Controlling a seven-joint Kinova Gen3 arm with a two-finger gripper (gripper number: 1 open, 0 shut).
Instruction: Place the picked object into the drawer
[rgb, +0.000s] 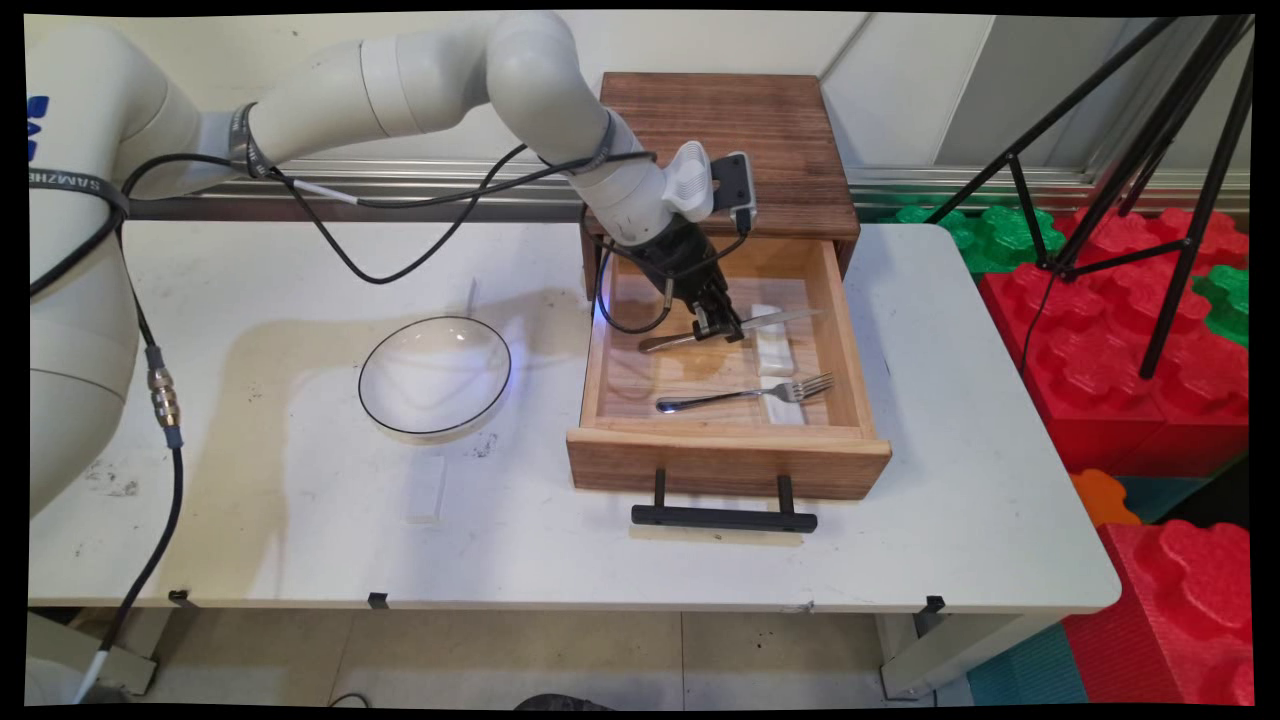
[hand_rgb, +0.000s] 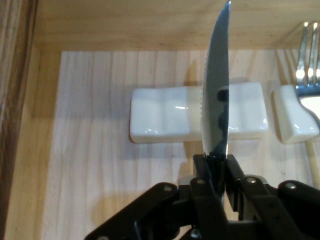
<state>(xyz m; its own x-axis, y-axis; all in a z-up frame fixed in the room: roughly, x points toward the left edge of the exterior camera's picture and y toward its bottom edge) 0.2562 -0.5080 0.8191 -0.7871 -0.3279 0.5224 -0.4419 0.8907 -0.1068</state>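
My gripper (rgb: 722, 328) (hand_rgb: 216, 165) is inside the open wooden drawer (rgb: 730, 455), shut on a metal knife (rgb: 735, 328) (hand_rgb: 216, 95). The knife is held level, its blade pointing right over a white cutlery rest (rgb: 773, 352) (hand_rgb: 165, 114); I cannot tell whether it touches the rest. A fork (rgb: 745, 393) (hand_rgb: 307, 60) lies nearer the drawer's front, its tines on a second white rest (rgb: 785, 410) (hand_rgb: 292, 120).
The drawer is pulled out of a dark wooden cabinet (rgb: 730, 140) and has a black handle (rgb: 723, 516). A white bowl with a dark rim (rgb: 435, 377) stands left of the drawer. A small white block (rgb: 427, 488) lies near the table's front.
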